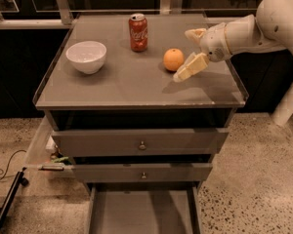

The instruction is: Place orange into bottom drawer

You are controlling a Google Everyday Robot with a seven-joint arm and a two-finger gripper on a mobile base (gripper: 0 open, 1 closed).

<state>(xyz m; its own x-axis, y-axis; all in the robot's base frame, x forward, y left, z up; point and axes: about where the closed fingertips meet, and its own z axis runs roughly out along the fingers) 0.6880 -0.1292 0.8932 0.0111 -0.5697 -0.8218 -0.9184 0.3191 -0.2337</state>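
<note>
I am holding my gripper [184, 54] over the right side of the table [112, 89], with the arm [249, 33] reaching in from the right. The two fingers are standing wide apart and are gripping nothing. The far finger is pointing left above the table's back right area, and the near finger [190, 67] is slanting down toward the table, its tip ending just beside the lower right of the orange [173, 59]. I cannot tell whether that tip is touching the fruit.

The orange is sitting on the table, right of the middle, just left of my gripper's opening. The red soda can [138, 31] is standing upright behind it and to its left, apart from it. The white bowl [86, 56] is resting well to the left, near the table's left edge.

Below the table, the two upper drawers [136, 143] with small round knobs are showing their fronts. The bottom drawer [141, 213] is standing pulled out toward the camera, its flat grey floor showing between thin side walls.
</note>
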